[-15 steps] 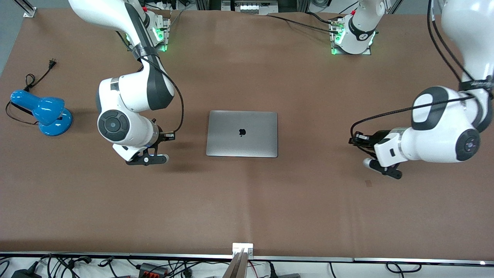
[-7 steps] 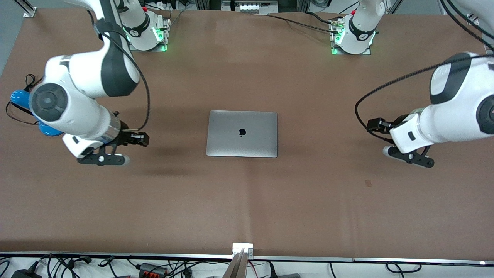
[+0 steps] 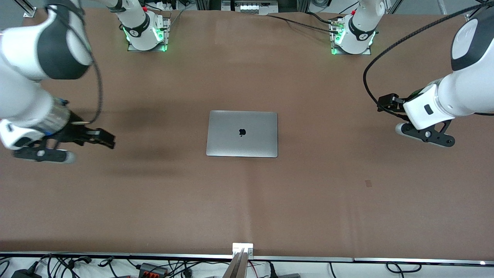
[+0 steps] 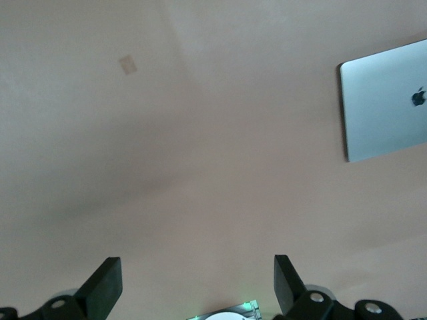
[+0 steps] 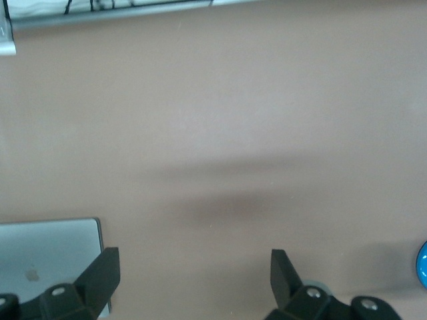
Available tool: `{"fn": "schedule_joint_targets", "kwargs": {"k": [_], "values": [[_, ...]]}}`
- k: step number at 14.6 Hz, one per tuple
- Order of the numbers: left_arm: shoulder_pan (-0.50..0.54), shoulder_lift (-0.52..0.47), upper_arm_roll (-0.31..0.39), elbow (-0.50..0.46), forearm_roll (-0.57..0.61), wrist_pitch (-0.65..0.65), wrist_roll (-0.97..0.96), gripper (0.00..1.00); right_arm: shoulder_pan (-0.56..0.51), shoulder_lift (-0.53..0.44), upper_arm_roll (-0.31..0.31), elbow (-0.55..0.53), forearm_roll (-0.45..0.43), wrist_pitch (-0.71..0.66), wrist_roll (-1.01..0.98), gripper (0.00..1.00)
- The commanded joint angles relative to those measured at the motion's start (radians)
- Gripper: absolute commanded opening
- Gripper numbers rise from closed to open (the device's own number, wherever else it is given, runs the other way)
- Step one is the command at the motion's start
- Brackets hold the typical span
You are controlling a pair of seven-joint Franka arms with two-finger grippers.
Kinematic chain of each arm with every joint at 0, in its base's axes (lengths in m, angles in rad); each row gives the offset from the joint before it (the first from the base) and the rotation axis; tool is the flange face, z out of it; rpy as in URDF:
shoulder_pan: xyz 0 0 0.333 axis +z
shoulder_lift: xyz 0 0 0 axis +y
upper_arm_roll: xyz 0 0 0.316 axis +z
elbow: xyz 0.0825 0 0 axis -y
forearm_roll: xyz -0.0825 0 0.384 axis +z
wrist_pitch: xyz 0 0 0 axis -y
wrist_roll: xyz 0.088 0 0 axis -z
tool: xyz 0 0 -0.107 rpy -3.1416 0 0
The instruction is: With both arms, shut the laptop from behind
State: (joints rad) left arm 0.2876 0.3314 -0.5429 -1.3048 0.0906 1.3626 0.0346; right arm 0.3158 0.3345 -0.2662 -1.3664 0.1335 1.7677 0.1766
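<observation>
The space-grey laptop (image 3: 242,133) lies shut and flat in the middle of the brown table, its black logo facing up. My right gripper (image 3: 42,155) is open and empty above the table near the right arm's end, well apart from the laptop. My left gripper (image 3: 424,135) is open and empty above the table near the left arm's end, also well apart from it. The left wrist view shows the open left gripper (image 4: 198,283) with the laptop (image 4: 383,110) far off. The right wrist view shows the open right gripper (image 5: 195,277) and a corner of the laptop (image 5: 47,257).
A blue lamp (image 5: 421,263) shows at the edge of the right wrist view; in the front view the right arm hides it. A small dark mark (image 3: 368,183) is on the table mat. Cables and a metal rail (image 3: 242,249) run along the table edge nearest the front camera.
Both arms have swung outward from the laptop toward their own ends of the table. The right arm now covers the blue lamp. The laptop has not moved.
</observation>
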Motion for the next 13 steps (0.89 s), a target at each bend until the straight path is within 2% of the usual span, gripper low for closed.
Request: {"fn": "schedule_joint_targets", "kwargs": {"k": [1,3,5,7,10,11,13], "values": [[-0.030,0.009,-0.014,0.084,0.064,-0.043,-0.042,1.00,-0.232,-0.035,0.180,0.015,-0.012,-0.019,-0.016,1.00],[-0.048,0.009,-0.011,0.090,0.099,-0.034,-0.140,1.00,-0.299,-0.054,0.223,0.012,-0.061,-0.024,-0.034,1.00],[-0.053,-0.012,-0.002,0.082,0.123,-0.027,-0.256,1.00,-0.317,-0.068,0.226,0.012,-0.107,-0.040,-0.080,1.00],[-0.062,-0.031,0.030,0.070,0.112,-0.011,-0.295,1.00,-0.334,-0.074,0.228,0.010,-0.107,-0.057,-0.117,1.00],[-0.206,-0.132,0.284,-0.019,0.005,0.015,-0.219,1.00,-0.350,-0.080,0.226,0.001,-0.115,-0.073,-0.190,1.00],[-0.220,-0.178,0.331,-0.069,-0.003,0.015,-0.184,1.00,-0.345,-0.092,0.225,-0.016,-0.120,-0.080,-0.189,1.00],[-0.248,-0.279,0.375,-0.207,-0.003,0.058,-0.174,1.00,-0.342,-0.136,0.226,-0.083,-0.141,-0.065,-0.184,1.00]]}}
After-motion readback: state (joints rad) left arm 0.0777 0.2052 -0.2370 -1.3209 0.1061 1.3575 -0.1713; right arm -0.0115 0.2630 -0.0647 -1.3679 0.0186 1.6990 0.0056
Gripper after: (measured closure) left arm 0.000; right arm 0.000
